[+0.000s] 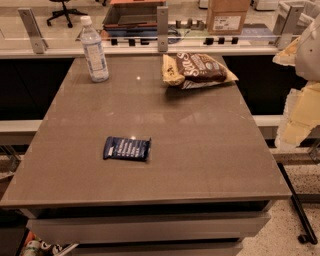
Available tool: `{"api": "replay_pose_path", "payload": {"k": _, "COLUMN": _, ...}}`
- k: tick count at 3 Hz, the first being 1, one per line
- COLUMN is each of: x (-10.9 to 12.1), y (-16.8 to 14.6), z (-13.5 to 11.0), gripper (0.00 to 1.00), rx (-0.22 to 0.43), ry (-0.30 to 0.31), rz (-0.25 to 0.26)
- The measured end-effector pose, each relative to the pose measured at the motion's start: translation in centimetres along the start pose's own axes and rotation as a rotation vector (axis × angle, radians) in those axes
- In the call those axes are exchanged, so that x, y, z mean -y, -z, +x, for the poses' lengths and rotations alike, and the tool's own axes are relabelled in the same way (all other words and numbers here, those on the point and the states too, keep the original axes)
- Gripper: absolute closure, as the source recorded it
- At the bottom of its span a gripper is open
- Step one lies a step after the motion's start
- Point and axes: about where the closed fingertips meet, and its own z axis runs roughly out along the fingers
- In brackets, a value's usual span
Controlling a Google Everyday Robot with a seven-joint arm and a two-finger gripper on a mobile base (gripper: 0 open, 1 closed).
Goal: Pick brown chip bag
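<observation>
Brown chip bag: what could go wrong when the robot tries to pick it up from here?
1. The brown chip bag lies crinkled near the far right corner of the table; a sideways nudge might push it off.
2. The gripper is at the right edge of the view, beyond the table; coming in low, it might strike the table edge.

Office-type workspace. A grey work table fills the near ground, and a low glass partition held by metal posts runs along its far edge. Beyond it stand a wheeled swivel chair, far left, and a cardboard box, far right. Speckled hard floor. The robot's gripper hangs at the right edge.
</observation>
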Motion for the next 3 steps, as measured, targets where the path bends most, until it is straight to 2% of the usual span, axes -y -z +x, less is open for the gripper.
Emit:
{"api": "replay_pose_path", "payload": {"k": 1, "x": 0.4, "y": -0.2, "z": -0.3, "gripper": 0.00, "rx": 0.015, "ry": 0.004, "rz": 0.008}}
{"api": "replay_pose_path", "payload": {"k": 2, "x": 2.2, "y": -1.8, "z": -1.0, "gripper": 0.00, "rx": 0.033, "ry": 0.019, "rz": 0.040}}
{"api": "replay_pose_path", "payload": {"k": 3, "x": 6.0, "y": -3.5, "z": -2.1, "gripper": 0.00, "rx": 0.056, "ry": 0.031, "rz": 0.106}}
